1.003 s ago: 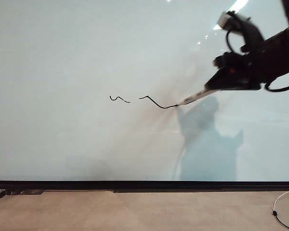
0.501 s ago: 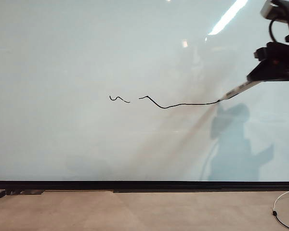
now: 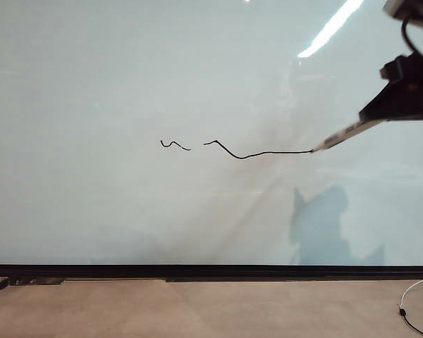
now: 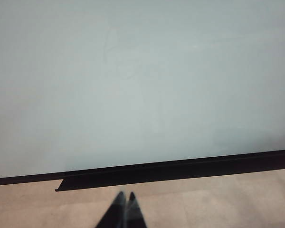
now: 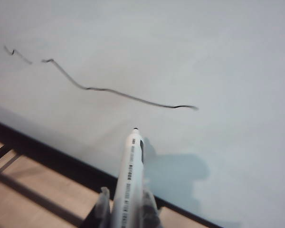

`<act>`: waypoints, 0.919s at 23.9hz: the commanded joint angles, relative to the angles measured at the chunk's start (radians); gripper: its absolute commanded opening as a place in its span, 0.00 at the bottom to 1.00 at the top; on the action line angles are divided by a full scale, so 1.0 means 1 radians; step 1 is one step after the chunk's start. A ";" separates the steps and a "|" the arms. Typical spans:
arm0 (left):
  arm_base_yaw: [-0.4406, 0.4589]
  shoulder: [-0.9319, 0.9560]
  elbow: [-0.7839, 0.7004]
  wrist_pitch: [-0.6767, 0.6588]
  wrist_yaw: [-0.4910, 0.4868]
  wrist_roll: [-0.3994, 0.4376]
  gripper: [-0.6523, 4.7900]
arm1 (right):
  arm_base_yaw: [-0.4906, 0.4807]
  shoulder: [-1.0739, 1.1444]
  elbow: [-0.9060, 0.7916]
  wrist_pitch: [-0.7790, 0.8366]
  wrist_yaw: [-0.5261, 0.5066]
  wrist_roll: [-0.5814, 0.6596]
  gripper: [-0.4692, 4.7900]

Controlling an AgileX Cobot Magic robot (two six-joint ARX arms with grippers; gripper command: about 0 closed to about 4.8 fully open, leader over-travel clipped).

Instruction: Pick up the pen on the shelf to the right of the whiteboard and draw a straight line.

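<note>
- The pen [image 5: 131,175] sits clamped in my right claw [image 5: 126,209], a slim whitish stick with a dark tip that juts well out past the fingers.
- In the exterior view the pen [image 3: 342,134] slants down and to the left from my right claw [image 3: 381,116], near the right edge of that view.
- Its tip points at the right end of the wavy line [image 3: 261,152]; in the right wrist view there is a gap between the tip and the end of the line [image 5: 118,92], and I cannot tell whether the tip touches the board.
- The stroke is thin, black and wavy, running roughly level across the middle of the whiteboard [image 3: 127,84], with a short separate squiggle [image 3: 175,145] just off its left end.
- The whiteboard fills most of every view, glossy and pale, with a black strip [image 3: 211,270] along its bottom edge and the tan floor [image 3: 197,310] below that.
- A blue-grey shadow [image 3: 324,225] of my right arm lies on the board below the pen.
- My left claw [image 4: 125,211] hangs low over the floor in front of the board's black strip, its two dark fingers pressed together with nothing between them.
- A white cable [image 3: 412,299] curls on the floor at the lower right corner of the exterior view.
</note>
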 commanded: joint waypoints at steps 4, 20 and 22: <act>0.000 0.000 0.003 0.013 0.000 0.001 0.11 | -0.067 -0.099 -0.006 -0.090 0.054 -0.003 0.07; 0.000 0.000 0.003 0.013 0.000 0.001 0.11 | -0.094 -0.698 -0.161 -0.391 0.273 0.003 0.07; 0.000 0.000 0.003 0.013 0.001 0.001 0.11 | -0.093 -0.801 -0.185 -0.452 0.330 0.000 0.07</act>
